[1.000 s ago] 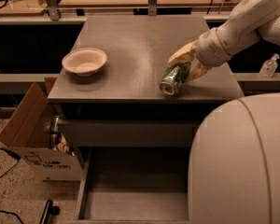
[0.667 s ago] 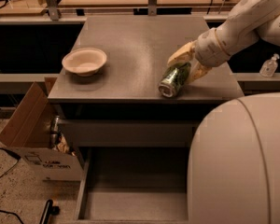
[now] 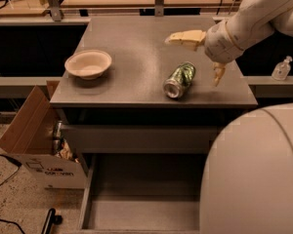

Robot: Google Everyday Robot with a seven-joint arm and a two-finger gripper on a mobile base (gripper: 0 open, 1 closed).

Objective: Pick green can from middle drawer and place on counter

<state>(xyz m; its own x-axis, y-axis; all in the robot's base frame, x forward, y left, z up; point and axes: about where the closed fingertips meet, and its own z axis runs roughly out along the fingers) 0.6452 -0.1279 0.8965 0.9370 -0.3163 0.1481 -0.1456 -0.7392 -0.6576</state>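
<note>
The green can (image 3: 179,80) lies on its side on the counter (image 3: 136,48), near the front right, its silver end facing the front edge. My gripper (image 3: 195,57) is open just above and behind the can, apart from it. One pale finger (image 3: 185,37) points left, the other (image 3: 217,74) hangs down right of the can. The middle drawer (image 3: 141,199) is pulled out below the counter, and its grey floor shows nothing on it.
A cream bowl (image 3: 88,63) sits on the counter's left side. An open cardboard box (image 3: 34,140) stands on the floor at the left. A small clear pump bottle (image 3: 282,68) stands on a ledge at the right. My white base (image 3: 254,174) fills the lower right.
My gripper was partly open around the can on the counter. Now the fingers have spread and lifted off, and the can lies free on the counter.
</note>
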